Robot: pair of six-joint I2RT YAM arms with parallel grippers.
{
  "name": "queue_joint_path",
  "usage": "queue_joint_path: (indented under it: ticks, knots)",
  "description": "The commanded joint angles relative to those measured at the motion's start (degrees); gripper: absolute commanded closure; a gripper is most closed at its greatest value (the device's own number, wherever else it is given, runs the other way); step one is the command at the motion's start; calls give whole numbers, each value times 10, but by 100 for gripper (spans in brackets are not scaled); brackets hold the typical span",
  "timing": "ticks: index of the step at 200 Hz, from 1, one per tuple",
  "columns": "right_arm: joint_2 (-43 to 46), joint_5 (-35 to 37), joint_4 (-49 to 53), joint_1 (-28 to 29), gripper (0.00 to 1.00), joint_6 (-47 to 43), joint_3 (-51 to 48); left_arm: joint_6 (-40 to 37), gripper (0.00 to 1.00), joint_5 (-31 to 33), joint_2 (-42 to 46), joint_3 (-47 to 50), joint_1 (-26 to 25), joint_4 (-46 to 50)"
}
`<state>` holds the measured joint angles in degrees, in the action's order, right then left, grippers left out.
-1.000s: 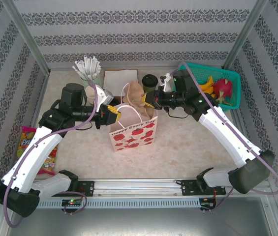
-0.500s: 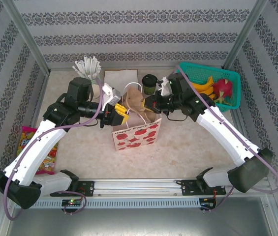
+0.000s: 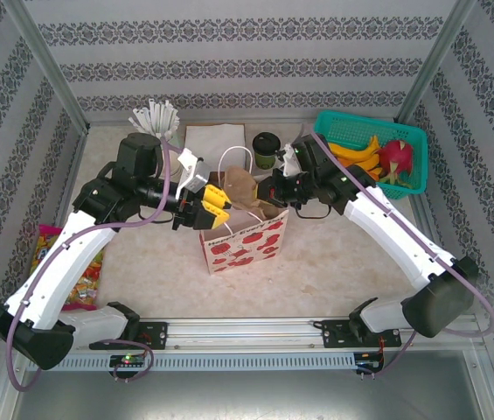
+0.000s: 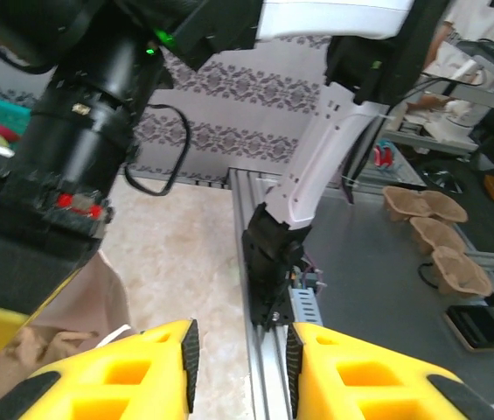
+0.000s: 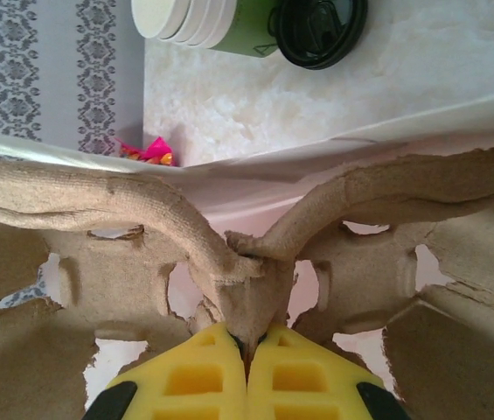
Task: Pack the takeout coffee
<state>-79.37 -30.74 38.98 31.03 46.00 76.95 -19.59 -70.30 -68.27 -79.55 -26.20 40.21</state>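
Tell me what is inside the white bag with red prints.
A brown pulp cup carrier sticks out of the bag, pinched by the right pincer. The bag's walls hide its bottom.

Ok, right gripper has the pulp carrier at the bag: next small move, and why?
Probably ease the right gripper down, sinking the pulp carrier deeper into the paper bag: its jaws are shut on the carrier's centre ridge, and the carrier stands proud of the bag's rim. The takeout coffee stands behind it.

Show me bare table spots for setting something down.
Bare: the strip between the gift bag and the near rail, and the patch between bag and snack packet. Crowded: the back edge, around the takeout coffee and basket.
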Motion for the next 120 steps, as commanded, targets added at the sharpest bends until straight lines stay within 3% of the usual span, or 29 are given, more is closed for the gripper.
queue_joint_path:
  ticks: [1,7,16,37,52,92,120]
  knots:
    - [-5,17,18,6,100,-19,-3,-55,61,-38,-12,-15,-10,53]
    - [-4,14,15,6,100,-20,-4,-49,54,-18,-13,-14,-10,53]
    - [-1,10,8,7,100,-19,-5,-32,35,33,-9,-10,-10,43]
    - [6,12,2,7,100,-16,-5,56,27,199,7,24,-10,-21]
    - [5,18,11,7,100,-19,-3,100,25,263,14,37,-10,-37]
    - [4,36,30,14,100,-27,-3,160,17,309,33,55,-11,-13]
    - [-5,61,48,23,100,-34,11,177,16,238,27,55,-13,4]
